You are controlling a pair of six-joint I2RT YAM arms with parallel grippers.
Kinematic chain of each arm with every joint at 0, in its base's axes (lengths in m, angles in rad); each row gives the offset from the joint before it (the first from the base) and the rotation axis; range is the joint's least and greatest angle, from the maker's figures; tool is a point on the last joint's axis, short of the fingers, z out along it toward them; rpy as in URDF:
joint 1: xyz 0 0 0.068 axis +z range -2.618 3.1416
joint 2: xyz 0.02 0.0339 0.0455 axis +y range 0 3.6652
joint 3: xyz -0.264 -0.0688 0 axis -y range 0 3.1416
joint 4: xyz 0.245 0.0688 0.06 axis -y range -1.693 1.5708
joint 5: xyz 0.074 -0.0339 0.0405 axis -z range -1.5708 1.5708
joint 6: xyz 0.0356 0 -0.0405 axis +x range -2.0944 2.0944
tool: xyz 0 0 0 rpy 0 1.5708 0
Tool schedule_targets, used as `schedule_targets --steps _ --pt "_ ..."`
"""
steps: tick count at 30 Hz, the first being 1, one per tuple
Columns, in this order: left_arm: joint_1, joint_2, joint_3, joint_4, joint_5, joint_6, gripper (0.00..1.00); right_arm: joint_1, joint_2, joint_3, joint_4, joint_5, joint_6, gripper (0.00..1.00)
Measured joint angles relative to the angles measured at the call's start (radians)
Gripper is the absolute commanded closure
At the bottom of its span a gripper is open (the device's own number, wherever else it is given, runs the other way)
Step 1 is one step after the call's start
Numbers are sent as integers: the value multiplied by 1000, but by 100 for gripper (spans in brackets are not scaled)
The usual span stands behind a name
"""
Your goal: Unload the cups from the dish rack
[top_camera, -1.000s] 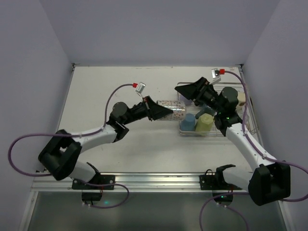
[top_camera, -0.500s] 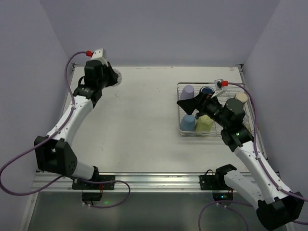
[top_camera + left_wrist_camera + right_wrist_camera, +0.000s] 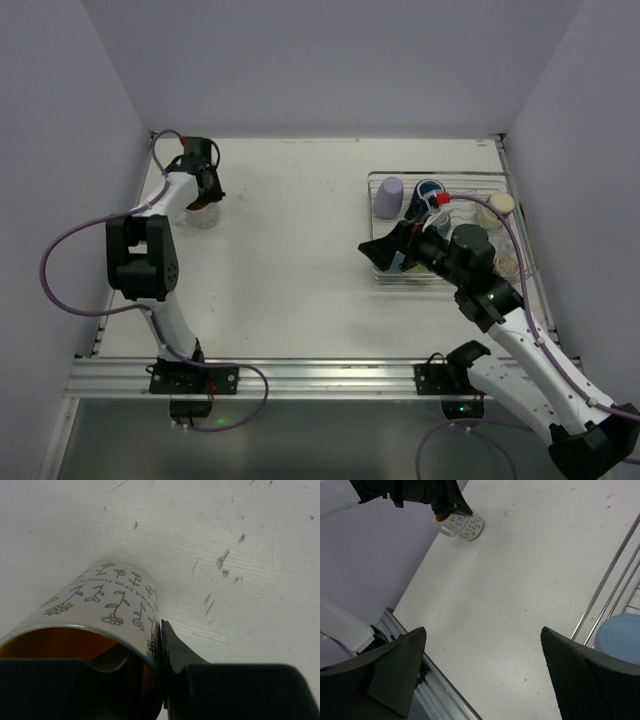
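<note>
A white flowered cup (image 3: 100, 605) with an orange inside stands on the table at the far left (image 3: 205, 216). My left gripper (image 3: 152, 647) is shut on its rim, one finger inside and one finger (image 3: 182, 652) outside. The dish rack (image 3: 450, 174) sits at the right with a lavender cup (image 3: 390, 197), a navy cup (image 3: 428, 192) and a cream cup (image 3: 497, 206) in it. My right gripper (image 3: 378, 252) hangs open over the rack's front left corner, nothing between its fingers. A light blue cup (image 3: 620, 635) shows upside down behind the rack's wires in the right wrist view.
Purple walls close in the table at the left, back and right. The metal rail (image 3: 320, 375) with both arm bases runs along the near edge. Bare tabletop (image 3: 290, 230) lies between the flowered cup and the rack. The left arm's cable (image 3: 60, 260) loops by the left wall.
The left arm has swung from beside the rack to the far left with the flowered cup, now down on the table. The right gripper has moved from the rack's back left corner to its front left corner.
</note>
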Motion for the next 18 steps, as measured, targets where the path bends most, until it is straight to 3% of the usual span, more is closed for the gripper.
schedule_targets --steps 2,3,5,6,9,18 --pt "0 16 18 -14 -19 10 80 3 5 -8 -1 11 -4 1" --pt "0 26 27 -22 -26 11 61 4 8 -10 -3 16 -7 1" --pt "0 37 48 -34 -41 22 37 7 19 -11 -12 35 -15 1" --pt "0 37 58 -32 -47 28 21 8 21 -11 -21 45 -21 1" --pt "2 16 74 -24 -55 23 2 9 21 -10 -59 95 -42 1" --pt "-3 -249 16 38 19 -18 0 9 23 39 -237 317 -96 10"
